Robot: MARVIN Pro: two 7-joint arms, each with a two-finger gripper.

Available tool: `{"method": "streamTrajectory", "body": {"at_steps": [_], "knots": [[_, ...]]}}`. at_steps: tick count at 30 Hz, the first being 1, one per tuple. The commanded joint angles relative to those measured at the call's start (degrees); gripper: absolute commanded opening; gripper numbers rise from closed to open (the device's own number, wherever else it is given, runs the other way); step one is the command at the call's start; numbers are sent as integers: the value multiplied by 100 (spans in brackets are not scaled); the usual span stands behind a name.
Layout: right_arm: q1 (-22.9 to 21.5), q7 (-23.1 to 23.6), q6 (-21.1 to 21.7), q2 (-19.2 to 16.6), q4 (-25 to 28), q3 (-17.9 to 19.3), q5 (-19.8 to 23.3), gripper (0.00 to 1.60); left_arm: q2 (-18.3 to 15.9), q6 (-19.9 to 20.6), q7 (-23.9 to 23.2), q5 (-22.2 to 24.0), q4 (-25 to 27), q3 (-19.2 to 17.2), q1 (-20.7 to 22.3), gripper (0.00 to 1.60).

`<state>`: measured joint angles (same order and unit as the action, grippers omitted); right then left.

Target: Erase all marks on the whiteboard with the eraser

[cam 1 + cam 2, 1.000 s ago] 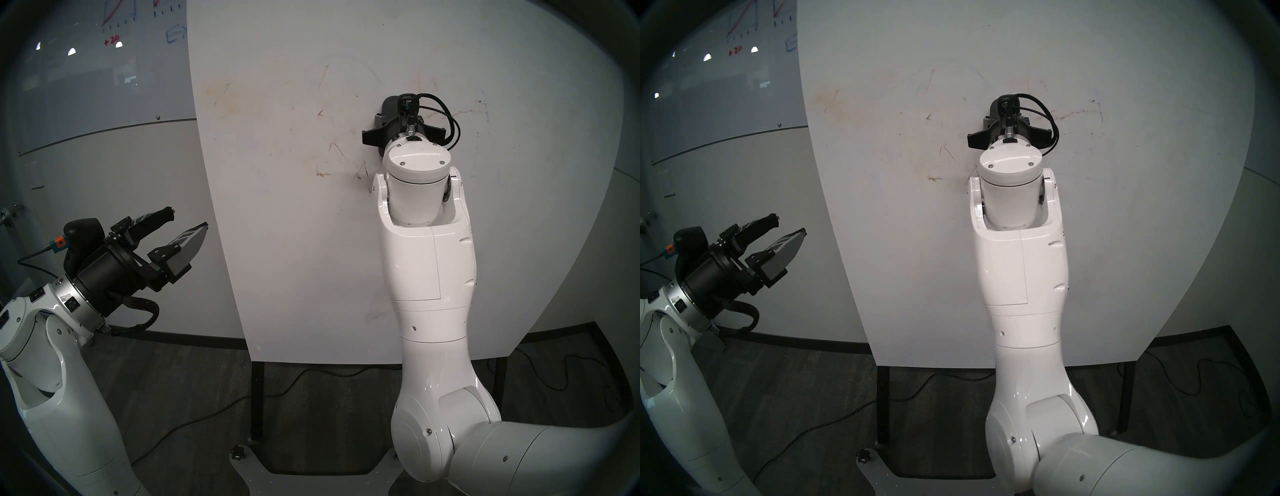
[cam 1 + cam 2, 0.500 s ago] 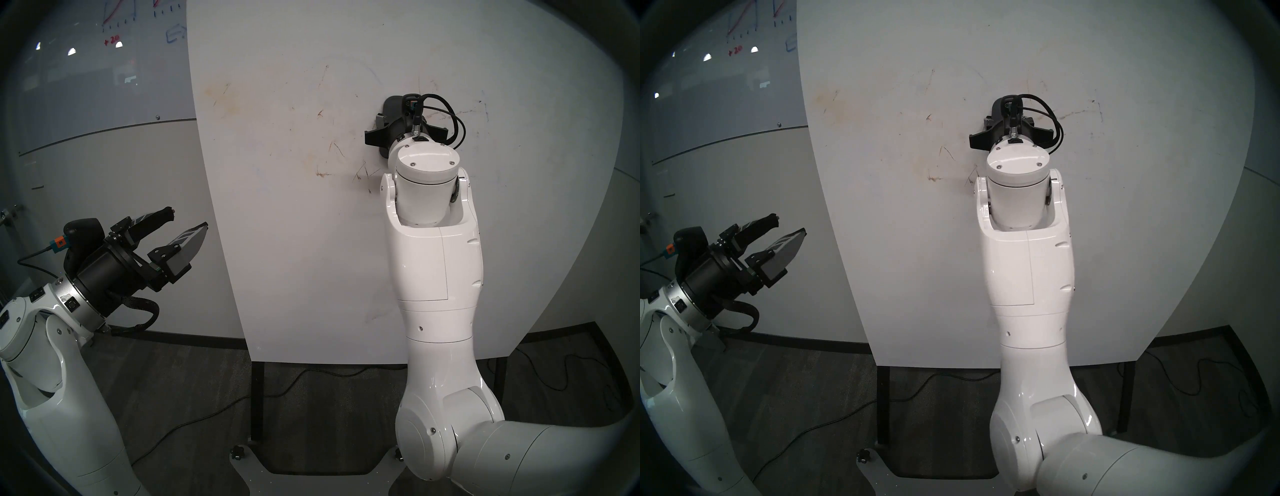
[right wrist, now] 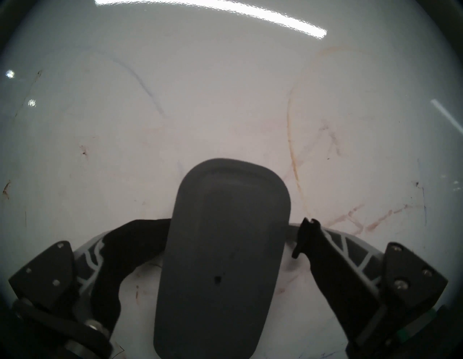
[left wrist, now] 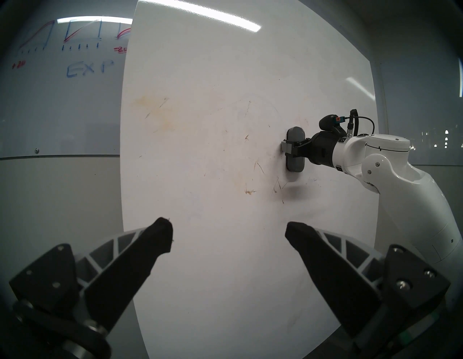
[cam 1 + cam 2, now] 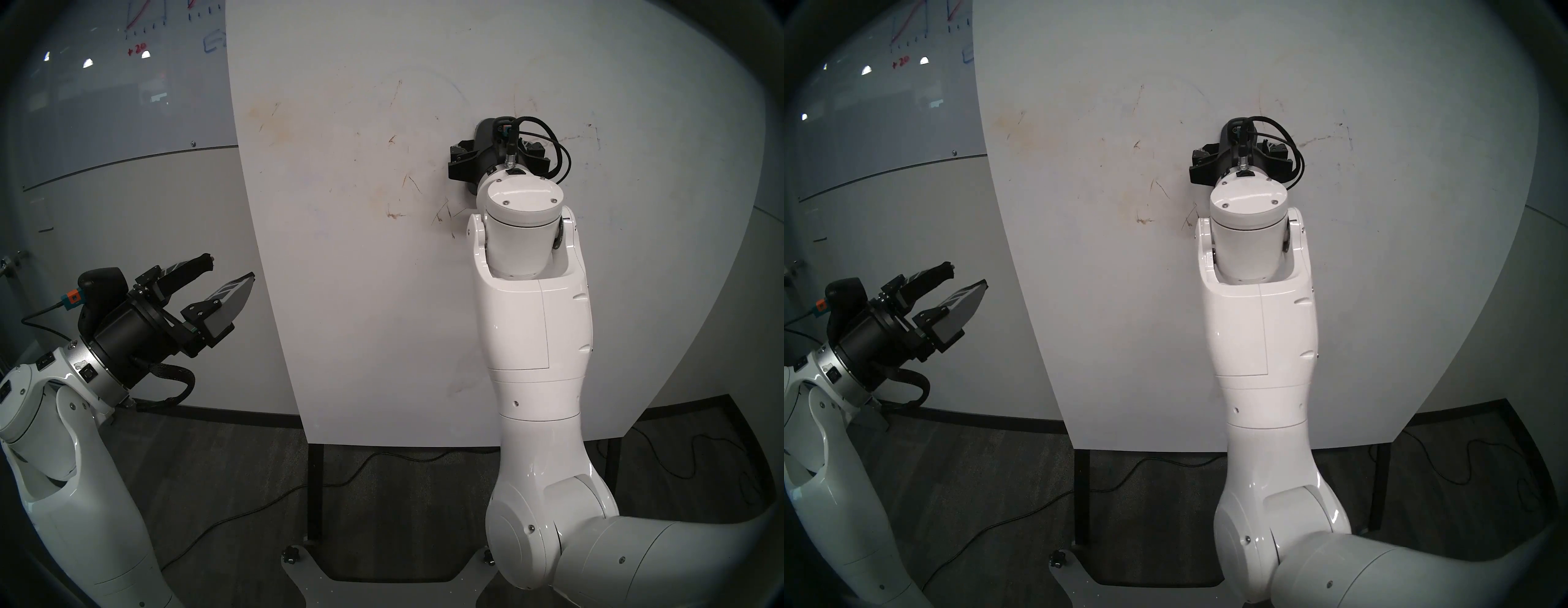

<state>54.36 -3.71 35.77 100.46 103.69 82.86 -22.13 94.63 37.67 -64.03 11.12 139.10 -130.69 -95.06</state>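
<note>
Against the whiteboard (image 3: 225, 100), eraser (image 3: 223, 250) between parted right pincer (image 3: 231, 233) fingers.

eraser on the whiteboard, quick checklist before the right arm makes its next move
1. Right pincer open: ok, a gap shows beside one finger; the other sits at the eraser's edge.
2. Eraser flat against the whiteboard: ok.
3. Bold orange letters gone: ok, only faint traces show.
4. Left pincer open, empty, off the board: ok.
5. Eraser will hold there unaided: cannot tell.
</note>
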Motion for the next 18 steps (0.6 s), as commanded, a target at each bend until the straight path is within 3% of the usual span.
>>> {"method": "streamTrajectory", "body": {"at_steps": [1, 18], "knots": [[26, 118, 208, 28, 358, 136, 129, 160, -9, -1, 8, 26, 90, 14, 14, 160], [-31, 503, 641, 67, 935, 155, 413, 160, -10, -1, 6, 25, 90, 14, 14, 160]]}}
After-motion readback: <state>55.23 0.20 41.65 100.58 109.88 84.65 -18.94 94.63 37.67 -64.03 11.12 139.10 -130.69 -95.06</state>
